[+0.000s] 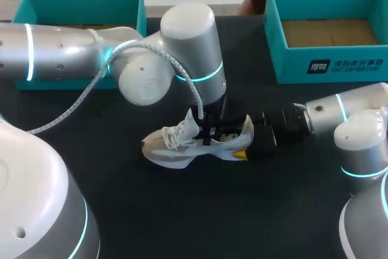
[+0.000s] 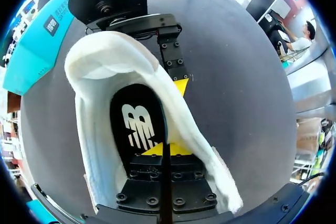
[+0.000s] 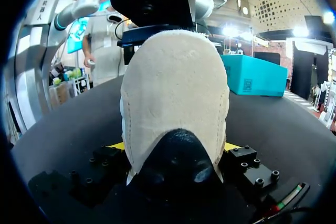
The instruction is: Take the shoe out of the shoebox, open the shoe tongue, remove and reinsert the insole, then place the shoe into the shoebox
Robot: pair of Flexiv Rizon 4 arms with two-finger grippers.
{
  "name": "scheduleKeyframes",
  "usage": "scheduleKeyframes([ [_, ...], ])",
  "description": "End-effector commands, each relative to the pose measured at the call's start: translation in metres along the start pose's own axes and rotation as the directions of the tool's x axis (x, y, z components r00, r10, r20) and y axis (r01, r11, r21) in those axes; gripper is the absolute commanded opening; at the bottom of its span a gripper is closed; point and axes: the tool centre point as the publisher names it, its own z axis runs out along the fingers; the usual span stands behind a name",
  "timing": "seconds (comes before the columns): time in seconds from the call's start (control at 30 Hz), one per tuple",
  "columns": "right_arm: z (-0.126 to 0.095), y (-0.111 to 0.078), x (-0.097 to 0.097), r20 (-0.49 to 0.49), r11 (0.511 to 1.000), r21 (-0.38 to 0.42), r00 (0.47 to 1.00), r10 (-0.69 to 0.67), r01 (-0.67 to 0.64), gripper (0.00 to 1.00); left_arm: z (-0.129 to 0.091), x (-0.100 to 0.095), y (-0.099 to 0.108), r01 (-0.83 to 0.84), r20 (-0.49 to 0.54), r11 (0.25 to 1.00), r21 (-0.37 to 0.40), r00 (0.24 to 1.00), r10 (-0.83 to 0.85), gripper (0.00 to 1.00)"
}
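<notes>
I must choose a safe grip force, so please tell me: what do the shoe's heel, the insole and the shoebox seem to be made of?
The shoe, at the heel: cream, matte, fuzzy, with stitched seams; probably suede or similar synthetic. The insole: black, smooth, printed logo; perhaps fabric over foam. The shoebox: teal outside, plain brown inside, likely cardboard.
</notes>
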Motion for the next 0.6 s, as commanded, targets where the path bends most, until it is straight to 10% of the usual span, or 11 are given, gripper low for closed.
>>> scheduleKeyframes([
  [0.03, 0.005, -0.002, -0.001, 0.002, 1.0, 0.004, 1.0, 0.0, 0.0, 0.0, -0.004, -0.009, 0.005, 0.024, -0.007, 1.0, 0.011, 1.0, -0.024, 0.0],
  [0.6, 0.005, -0.002, -0.001, 0.002, 1.0, 0.004, 1.0, 0.0, 0.0, 0.0, -0.046, -0.008, 0.016, 0.144, -0.122, 0.988, 0.058, 0.983, -0.136, 0.0],
])
